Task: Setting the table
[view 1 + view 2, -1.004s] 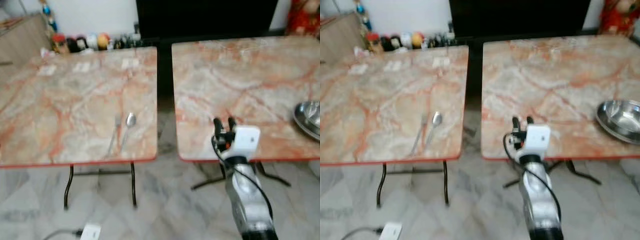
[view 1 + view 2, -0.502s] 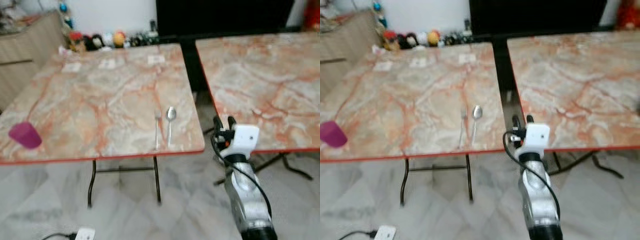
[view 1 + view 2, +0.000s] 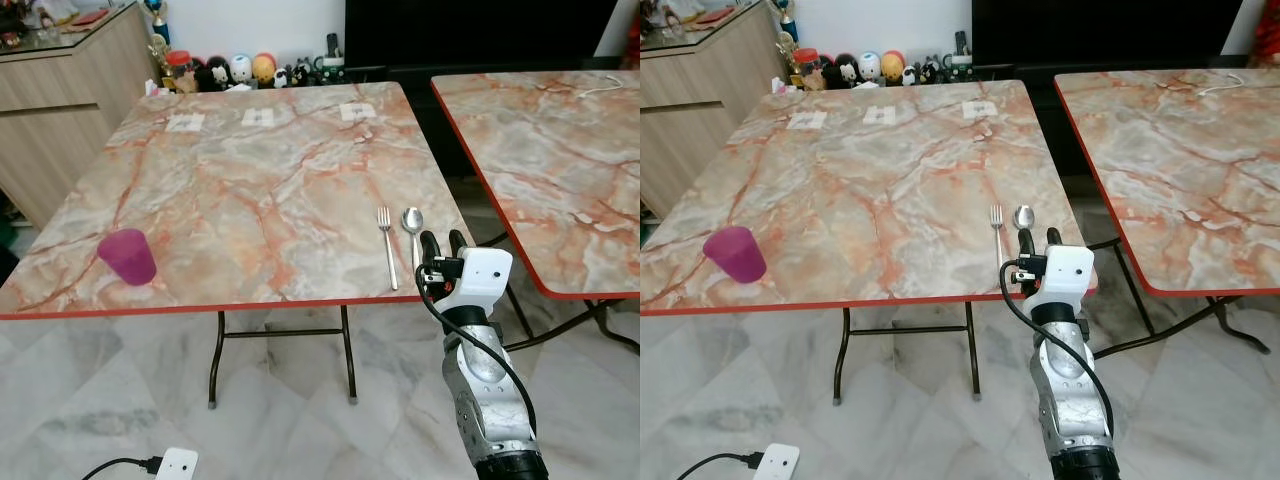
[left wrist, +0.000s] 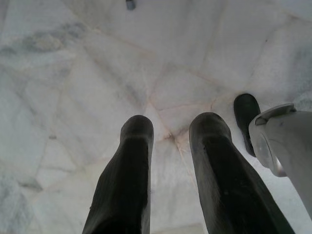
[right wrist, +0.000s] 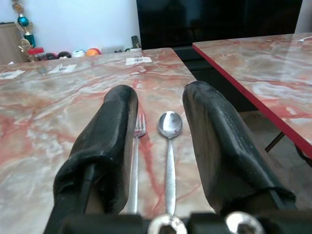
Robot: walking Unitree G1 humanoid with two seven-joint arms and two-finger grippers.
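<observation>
A silver fork [image 3: 385,243] and a silver spoon [image 3: 413,227] lie side by side near the front right corner of the left marble table [image 3: 250,190]. A purple cup [image 3: 127,257] stands near that table's front left edge. My right gripper [image 3: 440,240] hovers open at the table's front edge, just short of the spoon's handle, with nothing between its fingers. In the right wrist view the spoon [image 5: 169,146] and fork [image 5: 136,151] lie straight ahead between the fingers [image 5: 109,141]. My left gripper [image 4: 168,129] hangs open over the marble floor.
A second marble table [image 3: 560,150] stands to the right across a narrow gap. Small toys and jars [image 3: 240,70] line the left table's far edge, with paper slips [image 3: 258,117] near them. A wooden cabinet [image 3: 60,110] stands at far left. The white housing on my left wrist hangs above the floor.
The camera has swung left: the left table with fork and spoon now fills the middle, the purple cup has come into view, and the steel bowl on the right table has gone out of frame.
</observation>
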